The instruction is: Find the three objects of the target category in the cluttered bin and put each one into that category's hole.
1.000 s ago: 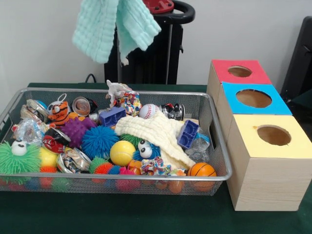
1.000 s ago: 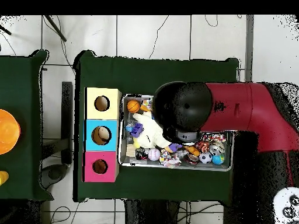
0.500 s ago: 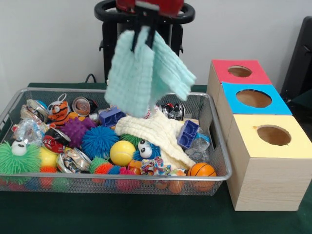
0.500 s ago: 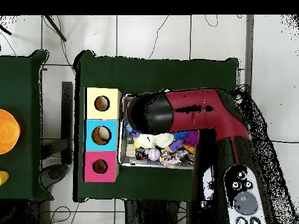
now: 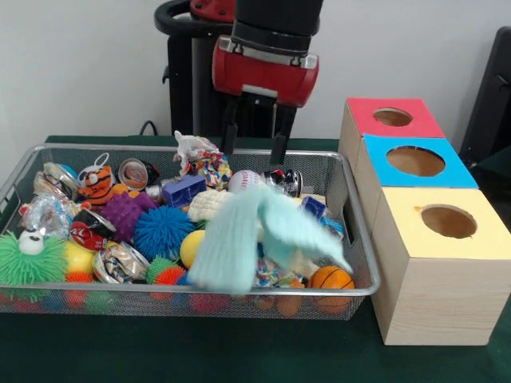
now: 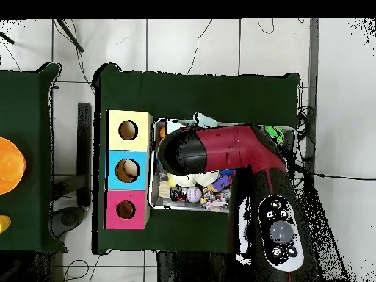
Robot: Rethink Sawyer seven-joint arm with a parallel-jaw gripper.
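Observation:
My gripper hangs open over the back middle of the wire bin, nothing between its two black fingers. Below it a mint green cloth is loose and blurred in mid-fall over the toys at the bin's front middle. It hides most of a cream cloth beneath. To the right stand three wooden boxes with round holes: red-topped, blue-topped and yellow-topped. In the overhead view the red arm covers the bin's centre and hides the gripper.
The bin is crowded with spiky balls, crushed cans, a baseball, a small basketball, blue blocks, a tiger toy and a rope toy. Green cloth covers the table.
The gripper has let go of the mint cloth, which has dropped from it toward the bin's front. The gripper has come lower into the front view.

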